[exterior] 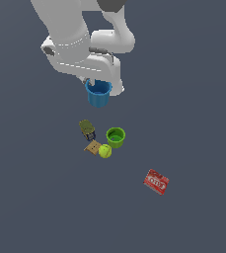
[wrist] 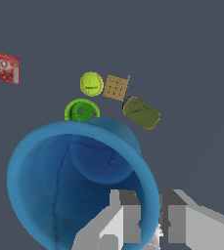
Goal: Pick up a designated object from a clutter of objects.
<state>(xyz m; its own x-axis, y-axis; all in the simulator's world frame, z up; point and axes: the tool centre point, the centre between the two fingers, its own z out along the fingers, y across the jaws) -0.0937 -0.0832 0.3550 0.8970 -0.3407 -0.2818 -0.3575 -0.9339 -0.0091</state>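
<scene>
The blue cup (exterior: 99,94) hangs above the floor, lifted clear of the other items, with my gripper (exterior: 98,82) shut on its rim. In the wrist view the blue cup (wrist: 79,180) fills the lower left and middle of the frame, and my gripper (wrist: 150,217) pinches its wall with one finger inside and one outside. Below lie the green cup (exterior: 116,137), the tennis ball (exterior: 104,151), the tan cardboard box (exterior: 93,147) and the olive-green item (exterior: 87,127), close together. The wrist view shows the same cluster: green cup (wrist: 80,110), tennis ball (wrist: 91,83), tan box (wrist: 115,87), olive item (wrist: 141,113).
A flat red box with white lettering (exterior: 156,181) lies apart from the cluster toward the exterior view's right; the wrist view shows this red box (wrist: 2,66) at its edge. The floor is plain dark grey.
</scene>
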